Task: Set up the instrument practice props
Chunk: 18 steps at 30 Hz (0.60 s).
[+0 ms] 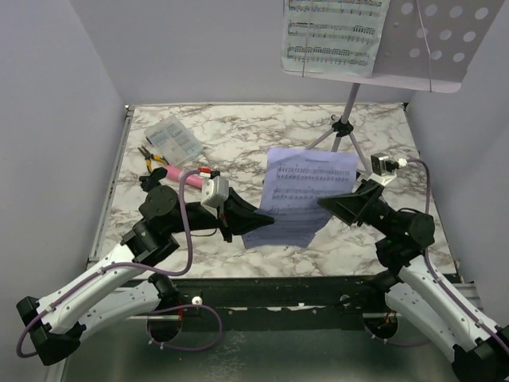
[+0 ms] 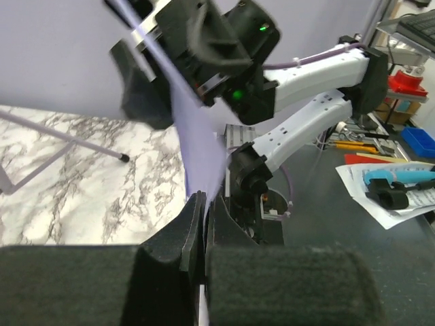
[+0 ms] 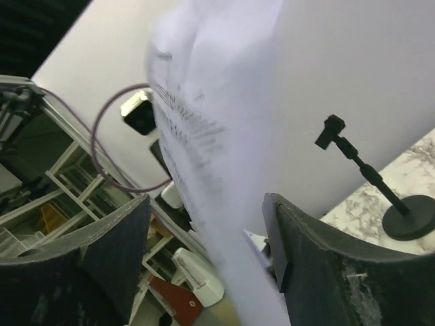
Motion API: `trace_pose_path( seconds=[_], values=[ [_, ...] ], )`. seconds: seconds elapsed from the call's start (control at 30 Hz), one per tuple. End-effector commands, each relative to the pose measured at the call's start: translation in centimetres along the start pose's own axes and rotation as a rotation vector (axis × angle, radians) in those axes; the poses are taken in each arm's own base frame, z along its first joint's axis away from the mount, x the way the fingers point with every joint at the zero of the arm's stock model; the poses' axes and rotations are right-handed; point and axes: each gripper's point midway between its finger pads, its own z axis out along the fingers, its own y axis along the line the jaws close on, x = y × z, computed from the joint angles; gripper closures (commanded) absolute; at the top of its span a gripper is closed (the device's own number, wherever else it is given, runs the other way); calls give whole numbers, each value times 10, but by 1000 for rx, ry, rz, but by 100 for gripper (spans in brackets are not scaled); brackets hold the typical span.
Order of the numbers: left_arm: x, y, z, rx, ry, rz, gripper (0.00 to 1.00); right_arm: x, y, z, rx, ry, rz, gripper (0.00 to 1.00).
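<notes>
A printed sheet-music page (image 1: 302,195) hangs above the table between my two grippers. My left gripper (image 1: 262,216) is shut on its lower left edge; the left wrist view shows the jaws closed on the thin page (image 2: 200,163). My right gripper (image 1: 330,203) is open at the page's right edge, and the page (image 3: 211,136) passes between its spread fingers (image 3: 306,251). The lavender music-stand desk (image 1: 433,48) on its silver tripod (image 1: 343,127) stands at the back right with another page (image 1: 334,36) on it. The pink microphone (image 1: 181,173) lies behind my left arm. The black mic stand (image 3: 401,214) shows in the right wrist view.
A clear compartment box (image 1: 173,139) and orange-handled pliers (image 1: 153,157) lie at the back left of the marble table (image 1: 238,131). White walls close in the left, back and right sides.
</notes>
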Motion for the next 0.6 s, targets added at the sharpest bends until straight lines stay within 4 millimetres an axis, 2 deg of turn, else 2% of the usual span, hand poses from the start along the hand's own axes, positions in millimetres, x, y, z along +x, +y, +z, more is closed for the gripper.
trace_pose_path(
  seconds=[0.0, 0.1, 0.2, 0.3, 0.47, 0.53, 0.57],
  values=[
    [5, 20, -5, -124, -32, -28, 100, -9, 14, -10, -14, -84, -32, 30],
    [-1, 39, -10, -258, -93, -94, 100, -13, 17, -15, -8, -126, -44, 38],
    [-2, 35, -7, -231, -133, -153, 100, -16, 19, -15, -10, -142, -69, 51],
    [-3, 40, -5, -248, -150, -195, 100, -20, 17, -13, 4, -149, -97, 60],
    [-6, 38, 0, -238, -154, -262, 100, -28, 12, -6, 65, -140, -180, 83],
    [-10, 33, 2, -215, -156, -290, 88, -32, 12, -4, 96, -136, -212, 89],
    [-12, 31, 2, -204, -158, -310, 69, -34, 12, -3, 112, -136, -217, 93]
  ],
)
